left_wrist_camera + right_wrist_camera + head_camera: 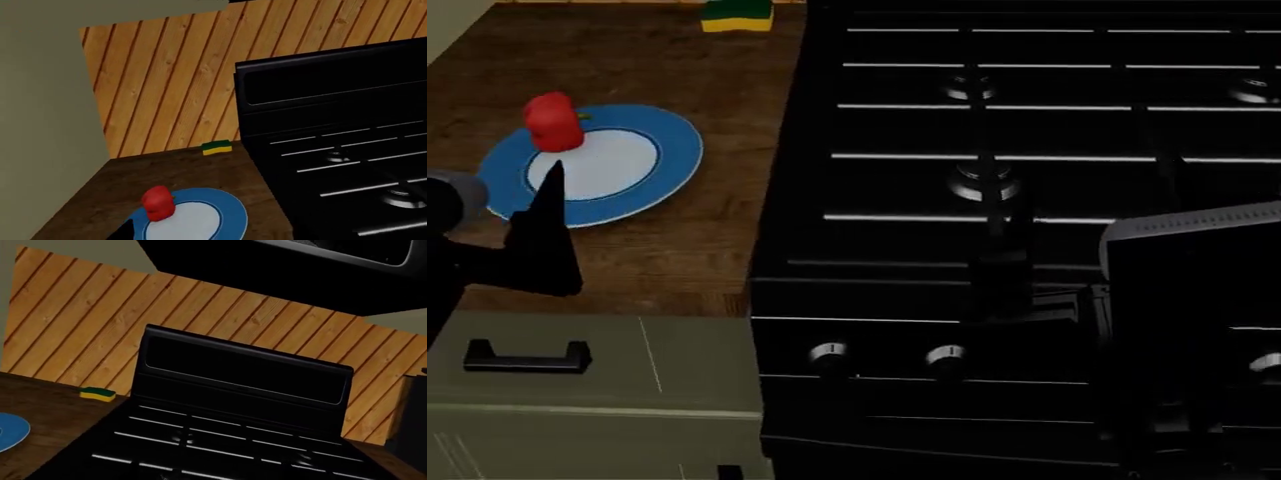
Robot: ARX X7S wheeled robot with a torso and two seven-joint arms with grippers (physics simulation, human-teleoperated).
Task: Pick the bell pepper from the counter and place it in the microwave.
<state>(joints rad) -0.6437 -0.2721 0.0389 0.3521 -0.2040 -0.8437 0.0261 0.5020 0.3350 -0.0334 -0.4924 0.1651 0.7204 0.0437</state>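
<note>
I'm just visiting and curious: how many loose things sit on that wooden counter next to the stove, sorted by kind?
Bell pepper: 1, red, on the plate's rim
Blue plate: 1
Sponge: 1, green and yellow, by the wall
Total: 3

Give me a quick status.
Left gripper near the plate, jaws unclear. Right gripper over the stove. Pepper on plate rim, untouched. Nothing blocking it.

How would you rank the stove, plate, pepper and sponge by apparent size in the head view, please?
1. Black gas stove
2. Round blue-rimmed plate
3. Glossy red bell pepper
4. Green-and-yellow sponge, cut off by the frame edge, so unsure against the pepper.
</note>
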